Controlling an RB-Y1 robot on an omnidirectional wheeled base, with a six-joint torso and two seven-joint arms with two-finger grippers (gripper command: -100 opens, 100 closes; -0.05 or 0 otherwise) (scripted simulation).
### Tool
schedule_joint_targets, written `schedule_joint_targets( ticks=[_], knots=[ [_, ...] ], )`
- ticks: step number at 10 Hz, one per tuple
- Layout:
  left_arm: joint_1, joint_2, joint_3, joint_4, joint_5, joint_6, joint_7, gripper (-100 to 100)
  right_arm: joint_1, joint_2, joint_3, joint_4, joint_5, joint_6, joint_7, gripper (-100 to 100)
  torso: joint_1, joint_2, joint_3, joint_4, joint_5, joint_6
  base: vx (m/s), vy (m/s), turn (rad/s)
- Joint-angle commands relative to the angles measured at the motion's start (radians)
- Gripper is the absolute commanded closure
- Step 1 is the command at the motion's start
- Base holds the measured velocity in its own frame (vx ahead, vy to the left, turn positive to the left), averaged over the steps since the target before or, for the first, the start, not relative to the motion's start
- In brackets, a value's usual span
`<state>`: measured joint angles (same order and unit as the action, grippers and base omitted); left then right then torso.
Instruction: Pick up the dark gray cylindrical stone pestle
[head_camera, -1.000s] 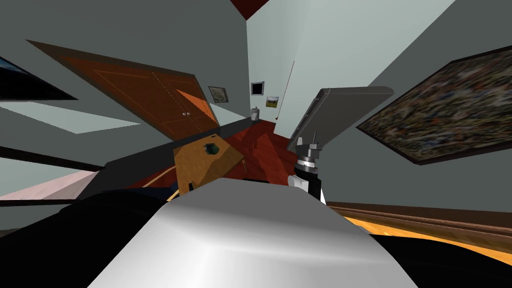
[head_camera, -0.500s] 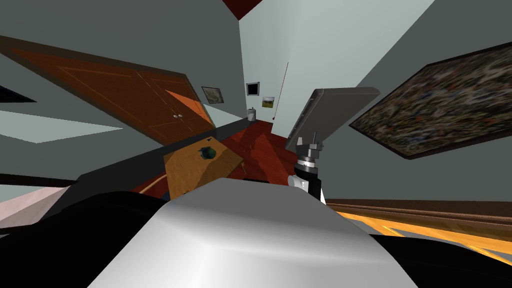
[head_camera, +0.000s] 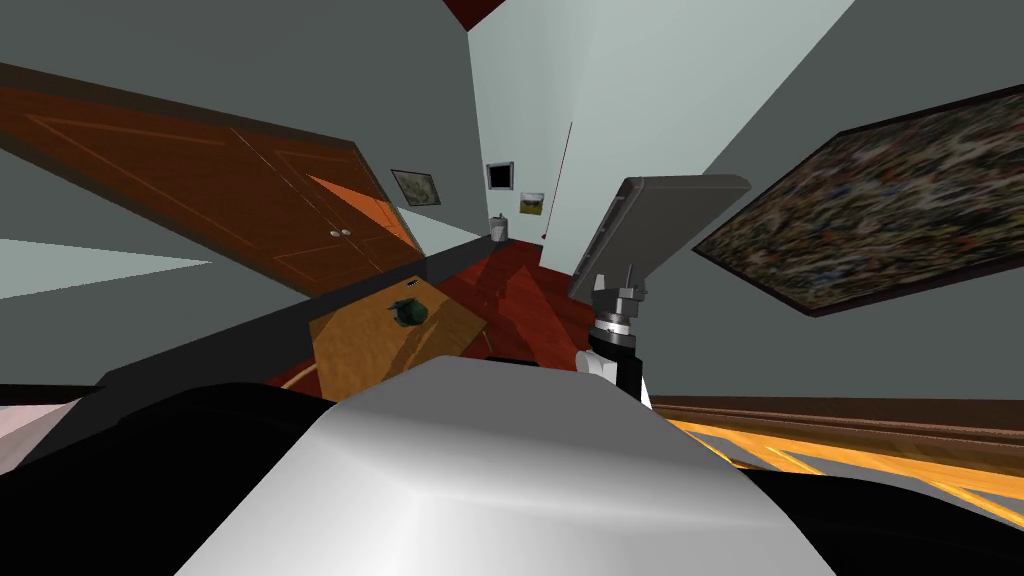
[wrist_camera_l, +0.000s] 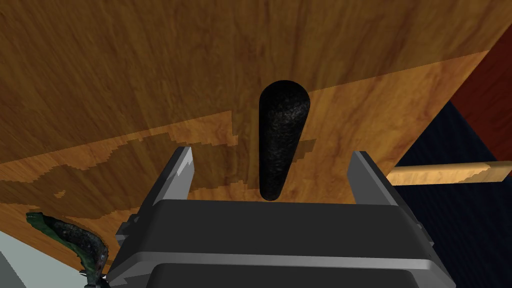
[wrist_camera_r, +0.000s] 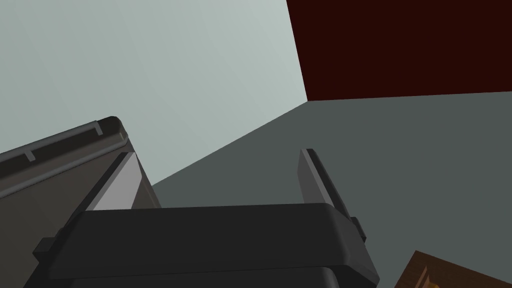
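After a slight swing of my view, the open, empty left claw (wrist_camera_l: 273, 152) straddles the dark pestle (wrist_camera_l: 282, 130) on the desk (wrist_camera_l: 125, 75).

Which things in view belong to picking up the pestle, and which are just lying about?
Job in hand:
pestle, lying on the table
left claw, open, a finger on either side of the pestle

Lying about:
green bowl
right claw, open
painting

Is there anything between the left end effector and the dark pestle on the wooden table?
Nothing visible. The left end effector is open and the pestle lies bare on the wooden table, in line between its fingers, touching neither.
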<state>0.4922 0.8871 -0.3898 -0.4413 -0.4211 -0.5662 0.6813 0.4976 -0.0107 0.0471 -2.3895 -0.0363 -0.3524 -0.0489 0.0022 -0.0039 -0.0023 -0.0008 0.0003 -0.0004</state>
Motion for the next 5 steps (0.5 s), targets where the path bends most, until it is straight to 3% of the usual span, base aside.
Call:
schedule_joint_targets(
  ticks=[1, 2, 3, 4, 5],
  knots=[
    [0.000, 0.000, 0.000, 0.000, 0.000, 0.000, 0.000, -100, 0.000, 0.000, 0.000, 0.000, 0.000, 0.000, 0.000, 0, 0.000, 0.000, 0.000, 0.000, 0.000, 0.000, 0.028, 0.033, -0.025],
    [-0.001, -0.001, -0.001, 0.004, 0.000, 0.001, 0.001, 0, 0.000, 0.000, 0.000, 0.000, 0.000, 0.000, 0.000, 0, -0.002, 0.001, 0.001, 0.000, 0.000, 0.000, 0.005, 0.006, 0.002],
    [0.008, -0.007, -0.028, 0.000, 0.050, 0.012, -0.018, -100, 0.000, 0.000, 0.000, 0.000, 0.000, 0.000, 0.000, 0, -0.003, 0.003, 0.001, 0.001, -0.001, 0.000, -0.032, 0.013, -0.149],
    [0.008, -0.007, -0.028, 0.000, 0.062, 0.012, -0.018, -100, 0.000, 0.000, 0.000, 0.000, 0.000, 0.000, 0.000, 0, -0.003, 0.005, 0.003, 0.001, -0.001, 0.000, -0.038, 0.016, -0.127],
    [0.017, -0.014, -0.055, -0.004, 0.100, 0.022, -0.037, -100, 0.000, 0.000, 0.000, 0.000, 0.000, 0.000, 0.000, 0, -0.003, 0.006, 0.003, 0.001, -0.001, 0.000, -0.052, 0.018, -0.202]
  ],
)
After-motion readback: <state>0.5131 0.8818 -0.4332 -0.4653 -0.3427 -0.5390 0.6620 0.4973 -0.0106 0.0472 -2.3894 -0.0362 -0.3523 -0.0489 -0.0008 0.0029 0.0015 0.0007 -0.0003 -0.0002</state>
